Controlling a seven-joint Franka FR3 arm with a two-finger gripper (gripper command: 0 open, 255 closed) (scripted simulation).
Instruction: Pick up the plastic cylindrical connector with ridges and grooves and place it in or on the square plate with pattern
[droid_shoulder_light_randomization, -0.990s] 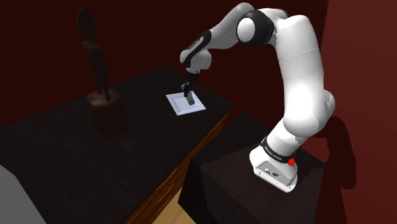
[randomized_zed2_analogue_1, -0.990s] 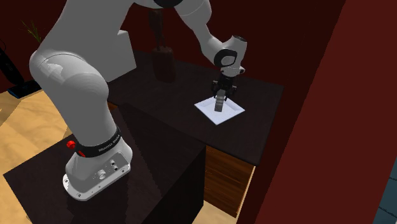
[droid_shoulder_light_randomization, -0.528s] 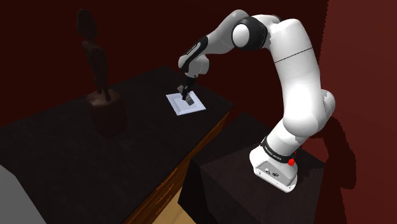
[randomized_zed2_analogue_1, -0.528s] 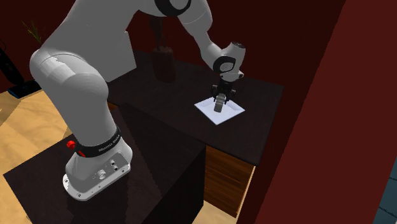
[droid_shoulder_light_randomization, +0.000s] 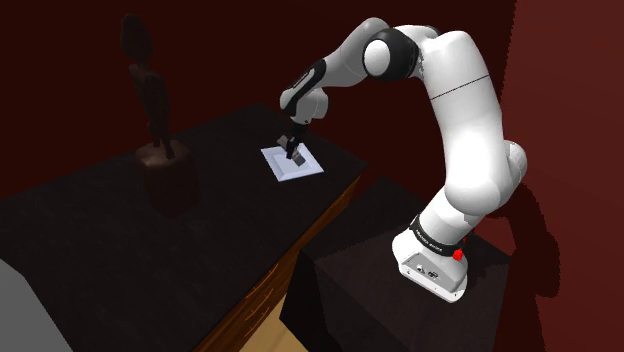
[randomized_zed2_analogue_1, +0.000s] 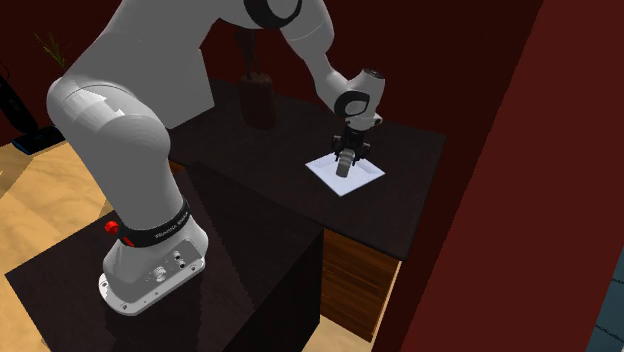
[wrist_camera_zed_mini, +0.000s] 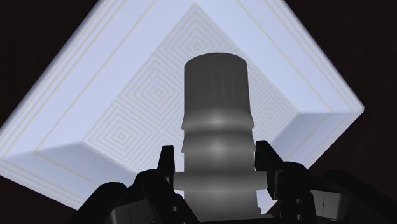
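A grey ridged cylindrical connector (wrist_camera_zed_mini: 215, 121) stands upright between the black fingers (wrist_camera_zed_mini: 167, 162), which clasp its lower part on both sides. My gripper (wrist_camera_zed_mini: 215, 159) is shut on it. Right under it lies the white square plate (wrist_camera_zed_mini: 95, 108) with a nested-squares pattern. In the shoulder view the gripper (droid_shoulder_light_randomization: 296, 150) holds the connector (droid_shoulder_light_randomization: 298, 157) over the middle of the plate (droid_shoulder_light_randomization: 281, 168), near the dark table's right end. The second exterior view has the connector (randomized_zed2_analogue_1: 345, 167) low over the plate (randomized_zed2_analogue_1: 367, 175); I cannot tell whether it touches the plate.
A dark figurine on a round wooden base (droid_shoulder_light_randomization: 160, 165) stands on the table (droid_shoulder_light_randomization: 120, 240), to the plate's left in the shoulder view. The table edge (droid_shoulder_light_randomization: 340, 195) drops off close beside the plate. The robot's stand (droid_shoulder_light_randomization: 380, 300) is below it, with a red wall behind.
The hand has shifted slightly toward the shoulder view's left and tilted a little, still over the plate. The connector stays clasped in the fingers.
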